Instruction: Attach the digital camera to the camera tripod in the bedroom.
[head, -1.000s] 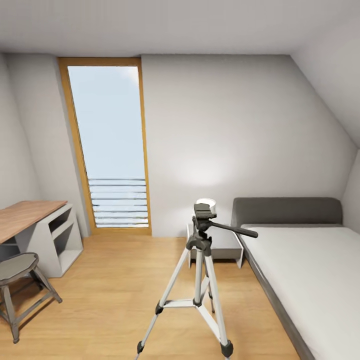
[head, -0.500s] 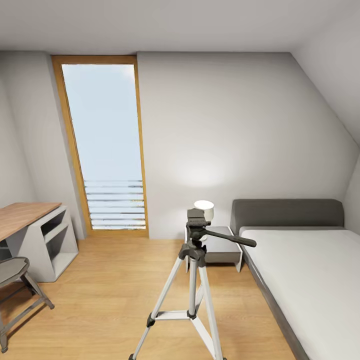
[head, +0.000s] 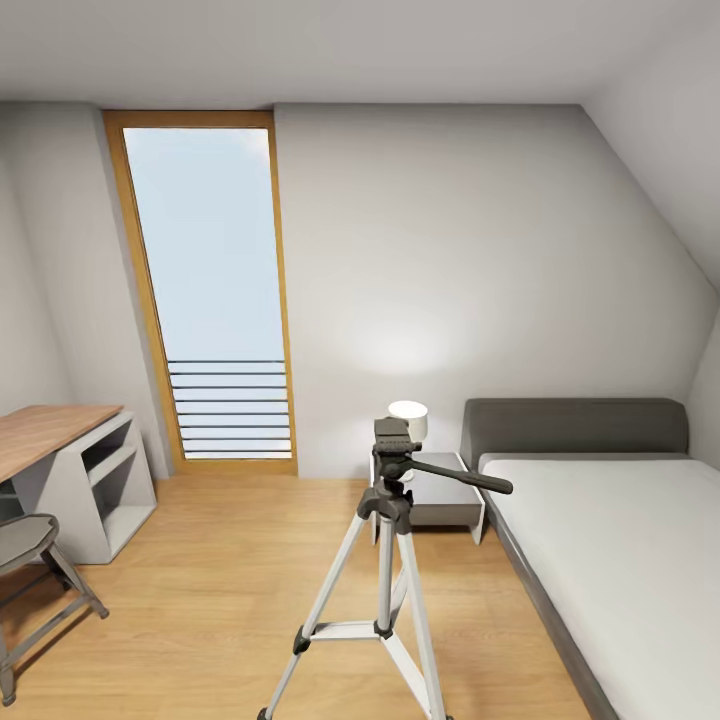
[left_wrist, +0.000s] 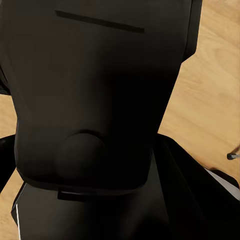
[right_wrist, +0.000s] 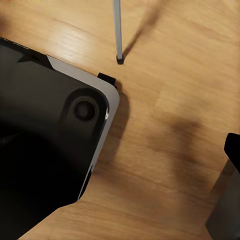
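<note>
Nothing shifted lately, camera tripod (head: 385, 560) standing mid-floor beside bed (head: 610, 560); probably light, tippy, best steadied at black head; digital camera unseen; whether either hand grips: cannot tell.

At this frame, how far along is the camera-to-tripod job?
Done: the robot is in the bedroom, facing the camera tripod, which stands on the wood floor before the nightstand and bed. In hand: the approach. Left: the tripod's head is bare; the camera must be fetched and mounted.
</note>
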